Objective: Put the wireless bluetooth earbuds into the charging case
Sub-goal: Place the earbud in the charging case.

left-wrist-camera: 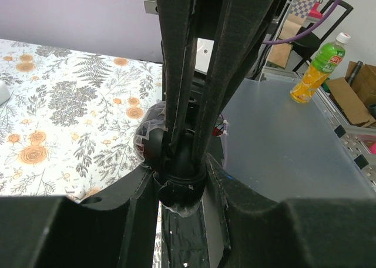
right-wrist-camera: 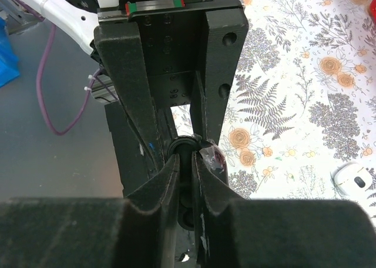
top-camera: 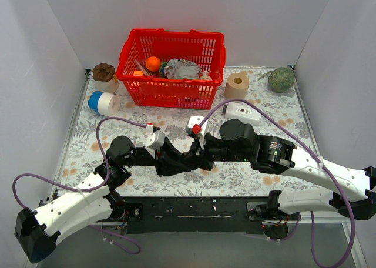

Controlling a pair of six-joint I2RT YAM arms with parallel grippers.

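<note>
A: Item one: charging case (left-wrist-camera: 151, 143), glossy black, rounded. Location: centre of the left wrist view, raised above the floral table cover (left-wrist-camera: 70, 115). Item two: earbud, none visible, perhaps hidden at the fingertips.

B: Holder?

A: Case held by the left gripper (left-wrist-camera: 181, 175), clamped on it. Opposite, the right gripper (right-wrist-camera: 187, 165) has its fingers a narrow slit apart, with the tips at the case. I cannot tell what is between them.

B: Handling note?

A: Hold the case level and unmoving. Part the right fingers slowly, directly over the socket. Confirm the bud is seated before lifting straight away.
</note>
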